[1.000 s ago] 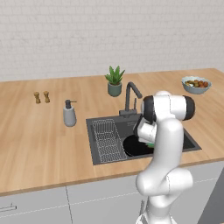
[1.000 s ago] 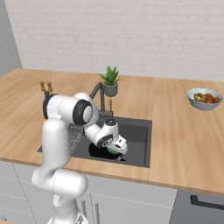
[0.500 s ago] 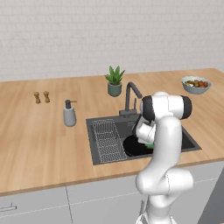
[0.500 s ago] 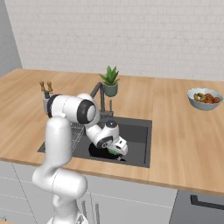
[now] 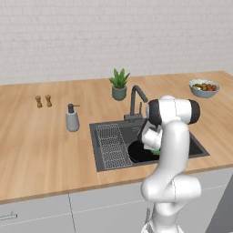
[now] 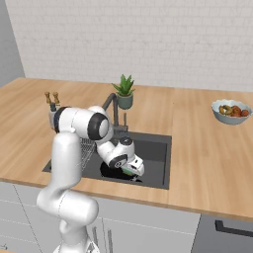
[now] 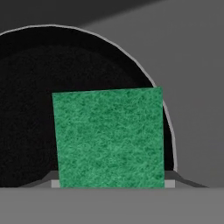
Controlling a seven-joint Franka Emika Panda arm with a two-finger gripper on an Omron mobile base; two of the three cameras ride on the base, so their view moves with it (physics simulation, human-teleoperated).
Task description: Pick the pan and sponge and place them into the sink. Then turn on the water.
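The green sponge [image 7: 109, 138] sits between my gripper's [image 7: 111, 183] two fingertips, which press its left and right edges. Directly beyond it lies the round black pan [image 7: 26, 109] on the floor of the dark grey sink [image 7: 192, 87]. From the base views the gripper [image 5: 154, 148] hangs low inside the sink [image 5: 193, 146], over the pan's [image 5: 135, 154] right part. A sliver of green sponge [image 6: 129, 173] shows at the hand. No stream falls from the dark gooseneck faucet [image 5: 136, 98].
A wire rack [image 5: 111, 145] fills the basin's left part. On the wooden counter stand a soap dispenser [image 5: 71, 118], two small shakers [image 5: 43, 101], a potted plant [image 5: 119, 85] behind the faucet and a grey bowl of food [image 5: 204, 88] at the far right.
The hand with the sponge has barely shifted inside the basin. The pan and everything on the counter stay where they were.
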